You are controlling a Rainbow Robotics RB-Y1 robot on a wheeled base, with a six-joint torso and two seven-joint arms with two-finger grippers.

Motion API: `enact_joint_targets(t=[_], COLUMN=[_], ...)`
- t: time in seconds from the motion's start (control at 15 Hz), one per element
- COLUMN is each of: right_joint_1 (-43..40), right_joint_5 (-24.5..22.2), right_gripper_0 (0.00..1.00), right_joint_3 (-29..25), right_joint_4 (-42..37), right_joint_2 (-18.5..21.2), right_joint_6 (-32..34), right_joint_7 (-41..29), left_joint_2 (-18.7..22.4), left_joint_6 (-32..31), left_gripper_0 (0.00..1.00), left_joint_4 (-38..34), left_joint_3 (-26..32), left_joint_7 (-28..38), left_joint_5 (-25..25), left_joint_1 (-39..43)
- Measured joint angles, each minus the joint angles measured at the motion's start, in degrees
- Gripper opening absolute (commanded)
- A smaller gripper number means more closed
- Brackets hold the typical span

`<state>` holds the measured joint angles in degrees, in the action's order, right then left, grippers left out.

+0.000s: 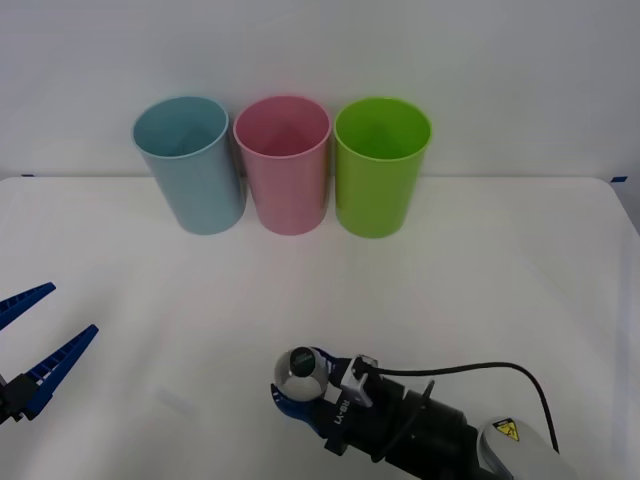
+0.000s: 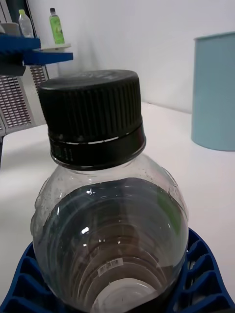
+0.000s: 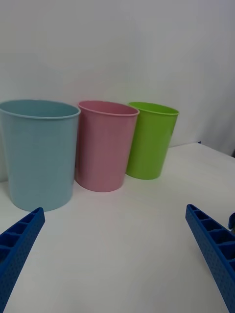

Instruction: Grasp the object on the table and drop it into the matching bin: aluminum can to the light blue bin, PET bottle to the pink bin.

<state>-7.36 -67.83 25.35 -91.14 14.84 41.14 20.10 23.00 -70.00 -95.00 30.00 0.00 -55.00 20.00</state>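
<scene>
Right tool: my right tool (image 1: 297,388) is sitting at the lower centre of the front view, clenched around the small clear rounded plastic bottle with a black ribbed screw cap and dark lower part (image 1: 301,366); blue ribbed fingers (image 2: 203,274) are cradling the bottle's belly on both sides in the right wrist view.

Bottle: the bottle (image 2: 105,195) is standing cap-up in my grip, its cap facing the camera in the front view, well apart from the three bins. I cannot tell whether its base is touching the counter.

Left tool: my left tool (image 1: 40,335) is waiting at the lower left edge of the front view, released, its two blue ribbed fingers (image 3: 213,254) spread wide and gripping nothing.

Bins: three tall plastic cup-shaped bins are standing in a row at the upper centre of the front view, along the far side of the white counter (image 1: 480,290), against the white wall.

Light blue bin: the tall light blue plastic bin (image 1: 190,165) is standing leftmost in the row.

Pink bin: the tall pink plastic bin (image 1: 284,165) is standing in the middle, just beside the light blue one, rims nearly touching.

Lime green bin: the tall lime green plastic bin (image 1: 381,167) is standing rightmost, close against the pink one.

Right wrist background: the light blue bin (image 2: 214,93) is showing at the frame's right edge, and my left tool's blue fingers (image 2: 29,51) at the upper left.
</scene>
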Motion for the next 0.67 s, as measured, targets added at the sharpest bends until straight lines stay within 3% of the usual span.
enact_joint_targets(t=[0.2,0.47,0.67], right_joint_1=[0.0,0.0,0.0], right_joint_5=[0.2,0.2,0.7], right_gripper_0=[0.0,0.0,0.0], right_joint_3=[-3.9,-9.8,-12.3], right_joint_4=[-2.4,-6.2,-12.0], right_joint_2=[0.0,0.3,2.3], right_joint_6=[3.0,7.7,7.7], right_joint_7=[-1.8,-8.1,-15.1], left_joint_2=[0.0,0.0,0.0], left_joint_6=[0.0,0.0,0.0], left_gripper_0=[1.0,1.0,1.0], left_joint_4=[0.0,0.0,0.0], left_joint_3=[0.0,0.0,0.0], left_joint_7=[0.0,0.0,0.0], left_joint_5=[0.0,0.0,0.0], left_joint_1=[0.0,0.0,0.0])
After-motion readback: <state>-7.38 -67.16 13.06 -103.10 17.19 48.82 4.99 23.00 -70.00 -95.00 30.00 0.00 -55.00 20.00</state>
